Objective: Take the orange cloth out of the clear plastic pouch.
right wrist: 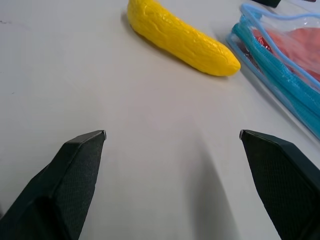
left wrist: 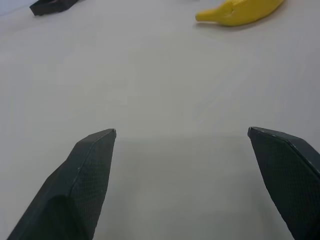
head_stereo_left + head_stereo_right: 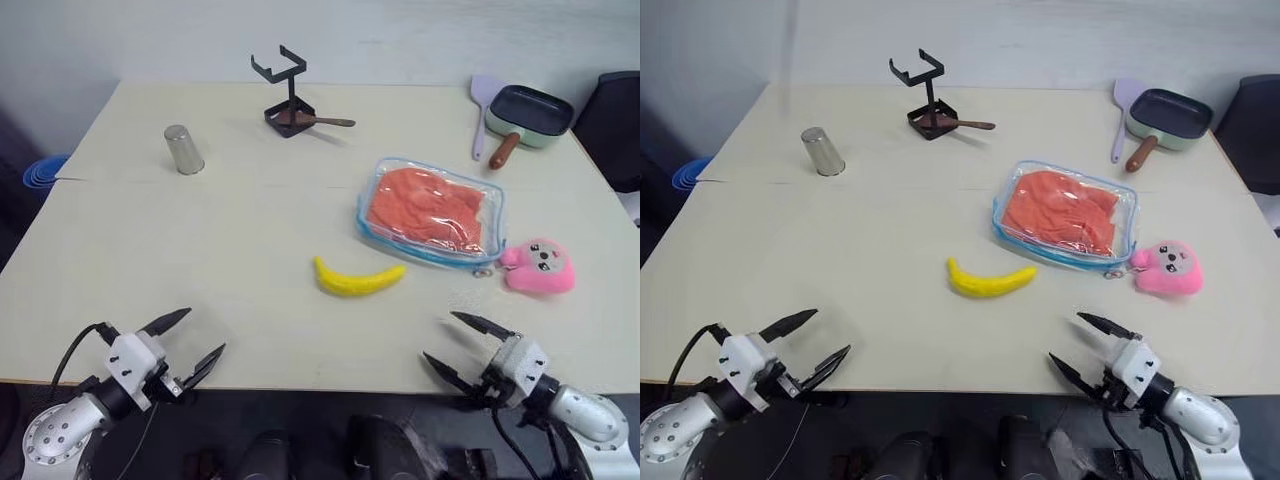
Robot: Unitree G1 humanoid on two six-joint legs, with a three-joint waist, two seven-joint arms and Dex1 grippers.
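Both grippers, left gripper [image 3: 190,335] and right gripper [image 3: 455,340], stand spread at my table's [image 3: 150,260] six-o'clock edge; clear plastic pouch [image 3: 432,212] holds orange cloth [image 3: 425,205] at two o'clock.

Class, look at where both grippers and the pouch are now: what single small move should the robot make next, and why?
Probably reach the right gripper forward toward the clear pouch. Both grippers are open and empty at the table's near edge, the orange cloth lies inside the pouch, and the pouch sits on the right, nearer this arm than the left gripper.
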